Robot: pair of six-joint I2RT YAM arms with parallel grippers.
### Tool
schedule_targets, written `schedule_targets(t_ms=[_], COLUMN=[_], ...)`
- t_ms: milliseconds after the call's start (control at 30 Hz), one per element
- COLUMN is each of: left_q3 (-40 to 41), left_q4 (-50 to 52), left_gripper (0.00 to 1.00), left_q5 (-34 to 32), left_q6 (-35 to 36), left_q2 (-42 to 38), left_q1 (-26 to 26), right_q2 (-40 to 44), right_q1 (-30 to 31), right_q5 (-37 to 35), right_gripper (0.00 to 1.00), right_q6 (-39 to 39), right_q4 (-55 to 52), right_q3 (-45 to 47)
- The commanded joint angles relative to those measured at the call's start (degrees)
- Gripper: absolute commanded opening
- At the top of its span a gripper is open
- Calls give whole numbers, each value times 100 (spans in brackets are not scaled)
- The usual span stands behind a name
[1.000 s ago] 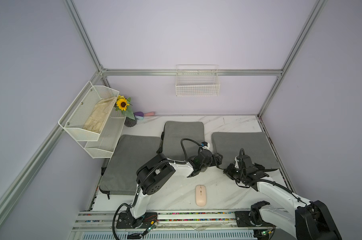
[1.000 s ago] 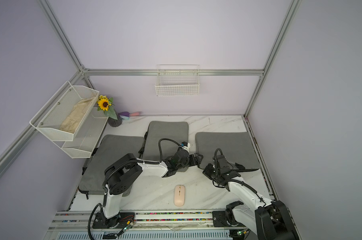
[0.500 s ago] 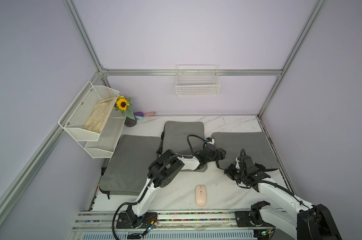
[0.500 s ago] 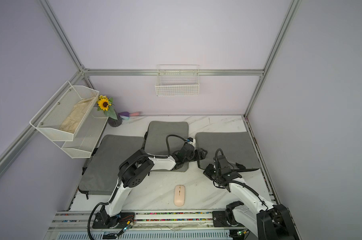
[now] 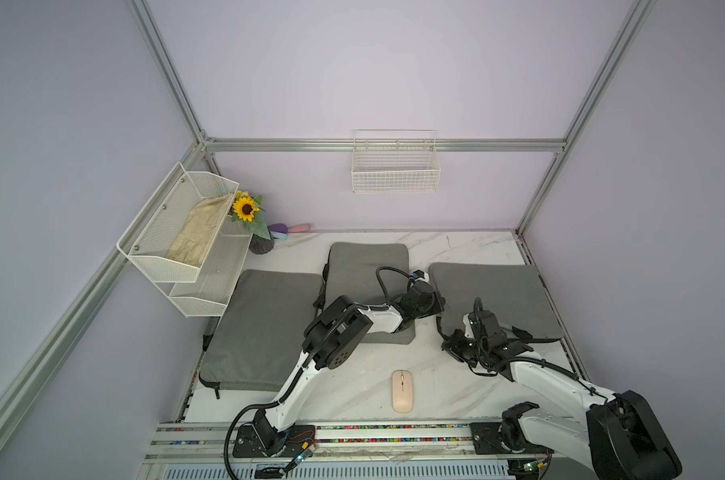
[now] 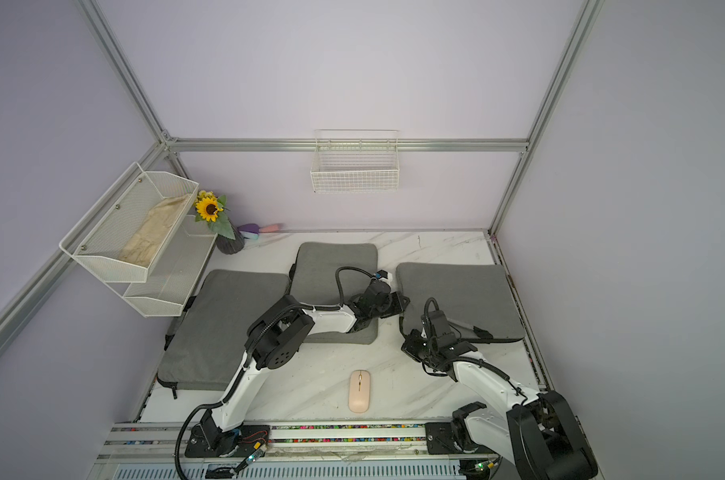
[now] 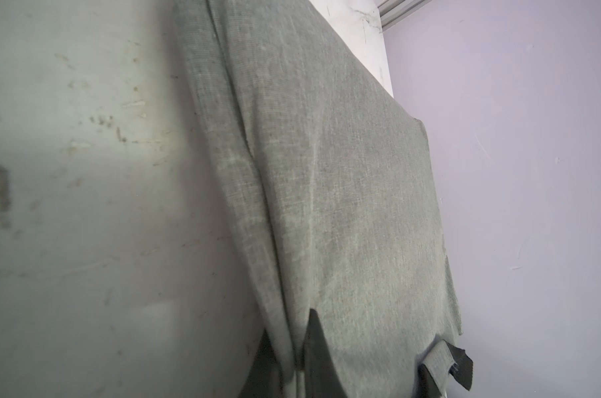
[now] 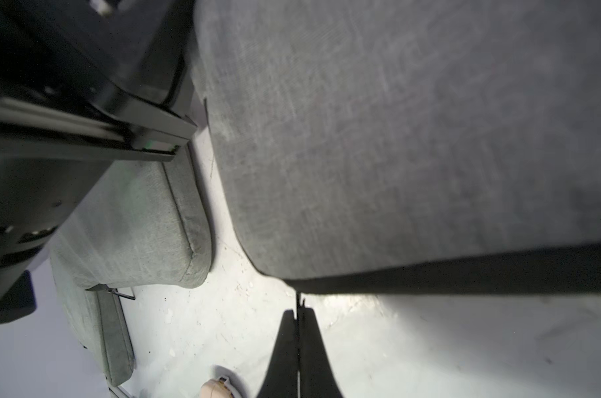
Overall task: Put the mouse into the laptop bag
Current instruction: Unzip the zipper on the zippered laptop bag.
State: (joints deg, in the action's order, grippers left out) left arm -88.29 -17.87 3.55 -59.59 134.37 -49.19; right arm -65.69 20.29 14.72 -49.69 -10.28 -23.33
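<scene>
Both arms are on the right-hand bag (image 5: 497, 291), neither is on the mouse (image 5: 402, 390). Left gripper (image 7: 290, 325): jaws together, pinching a fold of the bag's side edge, with fabric sandwiched between the fingers. Right gripper (image 8: 298, 310): jaws together at the bag's near corner, with a thin dark tab (image 8: 297, 299) sticking out between the tips. It reads as the zip pull, can't confirm more. Mouse lies flat on the table (image 5: 365, 374). In both top views it's just ahead of the front rail (image 5: 394, 428), well apart from the bag and touching nothing else. Key geometry: it's on the base side of both grippers, roughly between the two arm bases, long axis front-to-back (pointing at the back wall). Right gripper is clearly the nearer one, and its wrist cam catches the mouse's end at the frame edge. My read: bag not open yet, so the step in hand is hold-and-unzip. Whichever arm frees up for the pick should close across the mouse's short width, jaws side to side.
</scene>
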Motion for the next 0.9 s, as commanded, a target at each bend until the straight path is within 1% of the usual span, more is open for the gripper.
schedule_targets(t_ms=[0, 167, 333, 533, 633, 867], left_q3=[-225, 17, 599, 1007, 1233, 1872], left_q4=[589, 463, -174, -396, -564, -1056], left_gripper=[0, 0, 0, 0, 0, 0], left_q5=[-283, -556, -656, -979, -1012, -1183], left_q6=[-99, -119, -341, -426, -516, -813], left_q2=[-36, -154, -300, -499, -609, -869], left_q1=[-76, -298, -456, -611, -618, -645], right_q2=[-150, -401, -757, -973, -930, -750], right_q1=[264, 274, 274, 273, 273, 273], right_q5=[374, 401, 359, 328, 112, -646], right_gripper=[0, 0, 0, 0, 0, 0], right_q6=[-162, -470, -838, -1133, -1389, -1729], right_q4=[564, 909, 1196, 1143, 1057, 588], right_q3=[-167, -448, -623, -877, -914, -1071])
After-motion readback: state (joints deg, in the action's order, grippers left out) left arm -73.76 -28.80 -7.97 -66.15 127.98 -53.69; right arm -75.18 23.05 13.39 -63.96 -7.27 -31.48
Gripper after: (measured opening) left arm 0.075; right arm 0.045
